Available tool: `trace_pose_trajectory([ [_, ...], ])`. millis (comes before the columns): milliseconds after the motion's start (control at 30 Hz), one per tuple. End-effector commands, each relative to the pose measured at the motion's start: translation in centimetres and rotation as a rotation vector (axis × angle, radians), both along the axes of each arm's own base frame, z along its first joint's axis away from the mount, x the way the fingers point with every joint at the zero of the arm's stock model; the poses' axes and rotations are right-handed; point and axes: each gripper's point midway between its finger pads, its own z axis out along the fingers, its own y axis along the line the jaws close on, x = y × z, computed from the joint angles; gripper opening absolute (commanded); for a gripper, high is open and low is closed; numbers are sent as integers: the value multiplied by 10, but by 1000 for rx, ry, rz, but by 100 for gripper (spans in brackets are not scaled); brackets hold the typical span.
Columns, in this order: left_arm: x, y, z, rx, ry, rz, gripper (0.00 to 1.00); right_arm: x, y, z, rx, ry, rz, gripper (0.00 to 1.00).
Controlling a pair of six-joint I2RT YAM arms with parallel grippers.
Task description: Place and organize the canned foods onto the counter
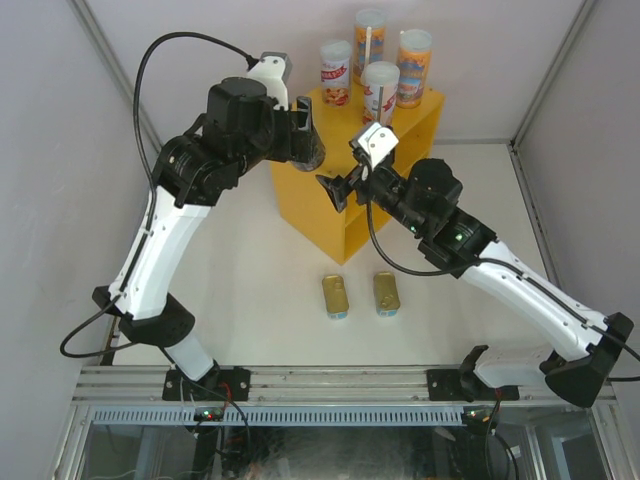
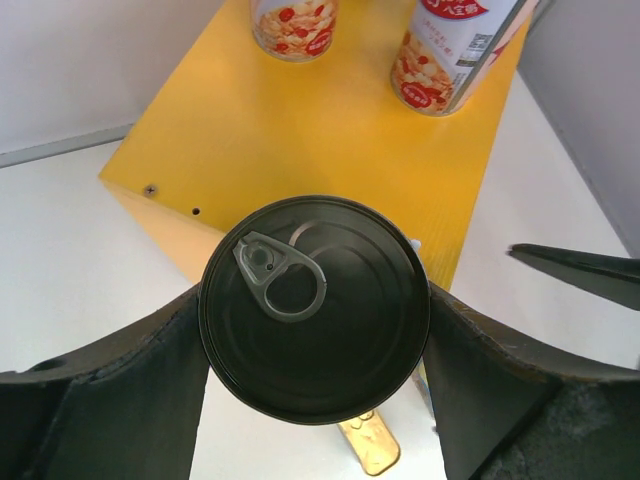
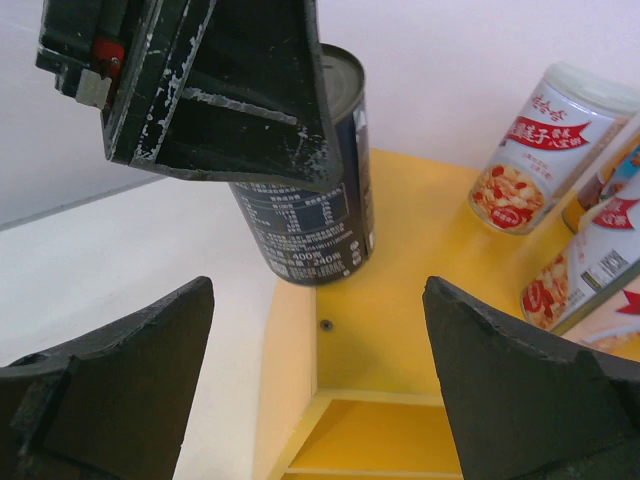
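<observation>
My left gripper (image 1: 306,140) is shut on the dark round tin (image 1: 314,152), holding it upright at the front left corner of the yellow counter (image 1: 345,215). In the left wrist view the tin's pull-tab lid (image 2: 315,305) sits between my fingers. In the right wrist view the tin (image 3: 310,220) is at the counter's corner edge; I cannot tell whether it touches. Several tall slim cans (image 1: 380,88) stand at the back of the counter top. Two flat gold-topped tins (image 1: 336,296) (image 1: 386,293) lie on the table in front. My right gripper (image 1: 336,190) is open and empty, facing the counter (image 3: 400,330).
White walls enclose the table on the left, back and right. The counter's open inner shelf (image 3: 440,440) faces my right gripper. One right finger (image 2: 580,272) shows at the right of the left wrist view. Tall cans (image 2: 450,55) stand just beyond the dark tin.
</observation>
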Motion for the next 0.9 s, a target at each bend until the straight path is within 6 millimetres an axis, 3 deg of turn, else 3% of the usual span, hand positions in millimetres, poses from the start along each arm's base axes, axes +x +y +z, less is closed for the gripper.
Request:
trace_pose_trajectory([
  [0,-13,-2,92,-247,-212,-57,0,0,9,33,25,-103,45,84],
  [233,-25,-8,93,-297,-172,-122,0,12,24,28,-12,-127,60,87],
  [867,-49,-12,92,-351,-107,-206,0,45,32,26,-100,-217,-3,87],
])
